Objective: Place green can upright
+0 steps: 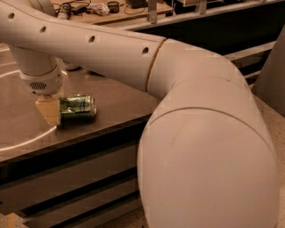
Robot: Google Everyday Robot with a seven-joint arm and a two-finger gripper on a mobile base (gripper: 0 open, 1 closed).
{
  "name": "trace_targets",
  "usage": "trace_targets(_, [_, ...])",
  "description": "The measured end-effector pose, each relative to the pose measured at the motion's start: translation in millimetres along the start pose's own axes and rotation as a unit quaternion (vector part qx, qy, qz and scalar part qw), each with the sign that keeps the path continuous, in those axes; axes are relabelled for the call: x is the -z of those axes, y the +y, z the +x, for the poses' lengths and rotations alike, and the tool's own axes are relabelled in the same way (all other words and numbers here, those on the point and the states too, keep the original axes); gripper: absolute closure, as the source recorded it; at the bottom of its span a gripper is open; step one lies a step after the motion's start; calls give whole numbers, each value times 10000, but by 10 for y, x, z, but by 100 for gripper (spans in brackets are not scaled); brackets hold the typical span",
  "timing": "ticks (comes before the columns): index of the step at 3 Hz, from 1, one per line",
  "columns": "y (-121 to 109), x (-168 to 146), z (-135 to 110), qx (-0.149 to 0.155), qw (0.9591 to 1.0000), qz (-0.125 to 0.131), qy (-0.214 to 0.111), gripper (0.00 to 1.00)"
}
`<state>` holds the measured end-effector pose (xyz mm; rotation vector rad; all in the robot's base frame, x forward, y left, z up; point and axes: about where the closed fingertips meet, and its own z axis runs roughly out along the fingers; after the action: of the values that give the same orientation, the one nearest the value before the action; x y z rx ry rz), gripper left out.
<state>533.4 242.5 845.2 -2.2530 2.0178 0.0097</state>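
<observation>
The green can (pixel 78 106) lies on its side on the dark steel counter (pixel 111 107), at the left, with its long axis running left to right. It is green with pale swirl markings and a silver rim on the right end. My gripper (pixel 50 114) hangs from the white wrist (pixel 41 80) straight down onto the counter at the can's left end, touching or very close to it. The can's left end is hidden behind the gripper. My large white arm (pixel 200 133) fills the right and top of the view.
The counter's front edge (pixel 89 133) runs just in front of the can, with dark shelving below. A curved pale line (pixel 26 144) marks the counter surface at the left. A far table (pixel 107 11) holds cables and small items.
</observation>
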Motion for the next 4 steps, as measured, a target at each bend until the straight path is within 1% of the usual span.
trace_targets(1, [-47,47,57,7,9996,-39,-281,85])
trace_targets(2, [-178,276,227,0,9971,-18,-755,100])
trace_targets(3, [-317,605,413,42,9897,106,-1424,100])
trace_targets(4, [-414,824,559,131,9735,188,-2275,100])
